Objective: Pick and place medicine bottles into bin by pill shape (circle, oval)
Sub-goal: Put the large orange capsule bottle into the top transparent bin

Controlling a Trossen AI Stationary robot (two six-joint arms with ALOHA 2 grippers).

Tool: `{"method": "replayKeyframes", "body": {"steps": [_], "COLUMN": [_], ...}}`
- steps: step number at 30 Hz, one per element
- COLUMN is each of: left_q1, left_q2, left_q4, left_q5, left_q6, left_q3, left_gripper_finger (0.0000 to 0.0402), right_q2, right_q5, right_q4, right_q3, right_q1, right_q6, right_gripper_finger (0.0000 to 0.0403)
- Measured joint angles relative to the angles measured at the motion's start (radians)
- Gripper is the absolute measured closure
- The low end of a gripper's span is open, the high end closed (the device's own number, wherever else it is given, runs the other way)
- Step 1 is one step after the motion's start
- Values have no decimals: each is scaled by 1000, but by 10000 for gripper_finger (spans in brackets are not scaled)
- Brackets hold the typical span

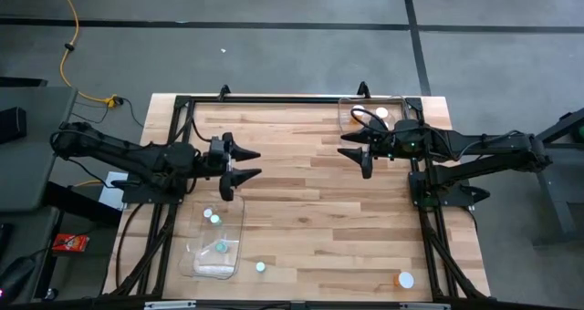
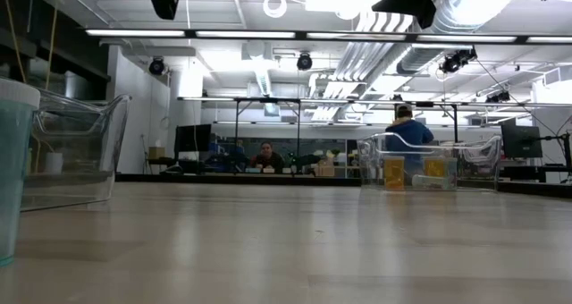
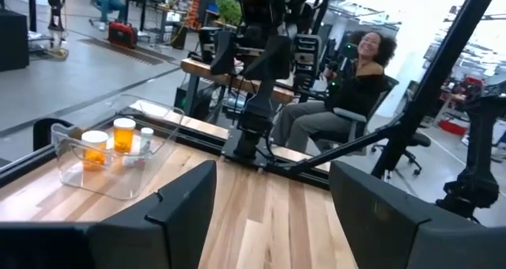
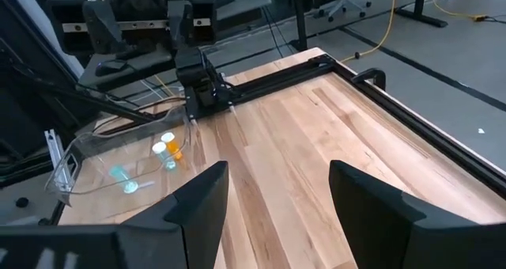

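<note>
Both grippers hover open above the wooden table with nothing between their fingers: my left gripper [image 1: 250, 163] at the left, my right gripper [image 1: 354, 147] at the right, facing each other. Pale teal medicine bottles [image 1: 216, 221] lie in a clear bin [image 1: 212, 266] near the front left, seen also in the right wrist view as a bin [image 4: 87, 154] with bottles [image 4: 164, 150]. Orange bottles [image 3: 124, 133] stand in a second clear bin [image 1: 345, 109] at the far right. One pale bottle [image 1: 260, 267] and one orange bottle [image 1: 404, 279] rest loose on the table near its front edge.
A black frame [image 1: 292, 98] runs along the table's far edge and down both sides. Bare wood lies between the two grippers at the table's middle [image 1: 301, 201]. A seated person [image 3: 348, 87] shows in the room beyond the table.
</note>
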Motion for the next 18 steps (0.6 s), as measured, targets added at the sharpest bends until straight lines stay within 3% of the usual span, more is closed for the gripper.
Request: {"method": "replayKeyframes", "body": {"steps": [6, 15, 18], "left_q1": [-2, -2, -2], "left_q2": [0, 0, 0], "left_q4": [0, -2, -3], "left_q5": [0, 0, 3], "left_q6": [0, 0, 0], "left_q3": [0, 0, 0], "left_gripper_finger": [165, 165, 165], "right_q2": [16, 229, 292], "right_q5": [-103, -148, -209], "right_q4": [-58, -763, -875], "right_q3": [48, 315, 336], "right_q1": [19, 327, 460], "right_q6": [217, 500, 674], "right_gripper_finger": [187, 167, 153]}}
